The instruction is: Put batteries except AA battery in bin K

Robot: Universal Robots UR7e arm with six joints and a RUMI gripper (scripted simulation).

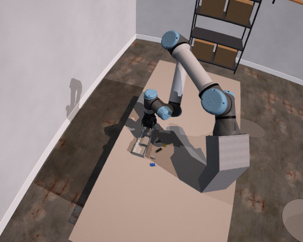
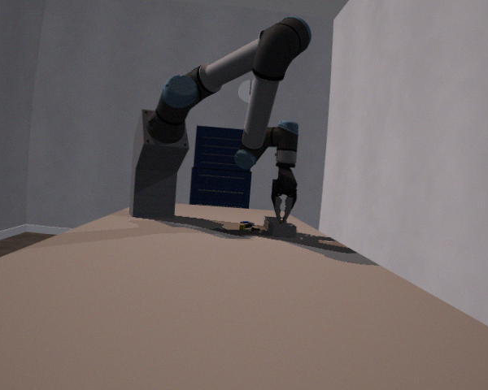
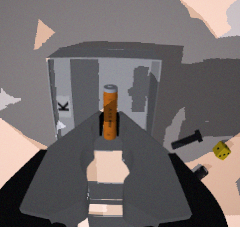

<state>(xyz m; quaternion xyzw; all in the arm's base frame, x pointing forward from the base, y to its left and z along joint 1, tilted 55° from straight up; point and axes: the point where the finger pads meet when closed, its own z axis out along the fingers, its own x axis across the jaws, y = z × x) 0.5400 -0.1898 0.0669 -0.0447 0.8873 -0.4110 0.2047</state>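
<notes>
One arm reaches down over the table [image 1: 136, 197], close to its left long edge as the top view shows it, the edge next to the white wall. The gripper [image 3: 109, 132] points down, and its two fingers are squeezed almost together on an orange battery [image 3: 110, 112]. The battery sticks out past the fingertips, with a grey cap at its far end. It hangs right above a grey bin [image 3: 80, 82], and the letter K [image 3: 63, 106] is on the bin's left inner wall in the wrist view. The bin stands upright on the table. In the top view there are two bins [image 1: 141, 143] in a row, end to end, running along that left edge, and the gripper [image 1: 148, 127] is over the far one. A few small things lie on the table just to the side of the bins, toward the middle of the table: a black battery [image 1: 158, 150], a dark bolt [image 3: 187, 139], a yellow die [image 3: 222, 150], a small grey piece [image 1: 152, 157] and a blue piece [image 1: 152, 164]. They are near each other but not touching. In the side view the fingertips [image 2: 283, 214] hang just above the bin's rim [image 2: 281, 224].
</notes>
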